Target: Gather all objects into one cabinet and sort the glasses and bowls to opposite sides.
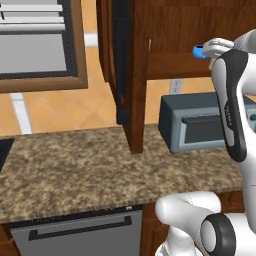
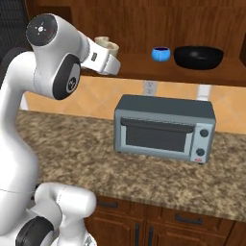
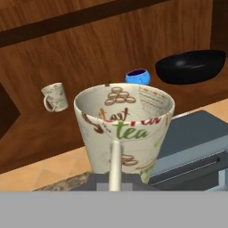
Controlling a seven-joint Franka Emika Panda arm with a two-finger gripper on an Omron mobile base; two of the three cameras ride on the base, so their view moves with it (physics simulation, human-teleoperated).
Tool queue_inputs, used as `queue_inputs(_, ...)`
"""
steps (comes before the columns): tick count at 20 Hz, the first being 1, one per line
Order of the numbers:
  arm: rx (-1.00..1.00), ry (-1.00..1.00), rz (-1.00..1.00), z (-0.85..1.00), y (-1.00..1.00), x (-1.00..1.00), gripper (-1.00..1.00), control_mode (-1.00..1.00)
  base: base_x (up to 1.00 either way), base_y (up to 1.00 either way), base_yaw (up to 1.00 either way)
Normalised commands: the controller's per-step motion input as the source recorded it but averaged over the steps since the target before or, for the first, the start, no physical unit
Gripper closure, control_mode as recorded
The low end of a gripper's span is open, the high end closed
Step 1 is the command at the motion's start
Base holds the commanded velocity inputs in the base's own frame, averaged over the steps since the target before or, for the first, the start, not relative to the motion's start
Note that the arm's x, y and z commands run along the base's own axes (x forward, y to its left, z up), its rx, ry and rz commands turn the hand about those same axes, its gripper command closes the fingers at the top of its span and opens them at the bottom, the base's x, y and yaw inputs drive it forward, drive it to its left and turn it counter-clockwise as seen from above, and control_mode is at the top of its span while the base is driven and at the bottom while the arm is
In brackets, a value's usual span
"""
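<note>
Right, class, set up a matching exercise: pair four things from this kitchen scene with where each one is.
Things:
1. patterned cup with "tea" lettering
2. blue bowl
3. black bowl
4. toaster oven

Places:
A. on the granite counter
B. at the right end of the cabinet shelf
C. held in the shut end effector
D. on the shelf, just left of the black bowl

Pairs: 1-C, 2-D, 3-B, 4-A
</note>
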Motion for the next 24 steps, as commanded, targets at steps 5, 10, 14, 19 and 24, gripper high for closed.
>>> queue_inputs(5, -0.01, 0.01, 0.0, 0.03, 0.0, 0.01, 1.0, -1.0, 0.19, 0.0, 0.01)
queue_inputs(10, -0.03, 0.09, 0.0, 0.19, 0.0, 0.22, 1.0, -1.0, 0.0, 0.0, 0.0)
queue_inputs(14, -0.03, 0.11, 0.06, -0.14, 0.0, 0.8, 1.0, -1.0, 0.0, 0.0, 0.0)
queue_inputs(19, -0.01, -0.06, 0.12, 0.01, 0.02, 0.79, 1.0, -1.0, 0.0, 0.0, 0.0)
queue_inputs(24, 0.01, 0.0, 0.06, -0.17, 0.08, 0.25, 1.0, -1.0, 0.0, 0.0, 0.0)
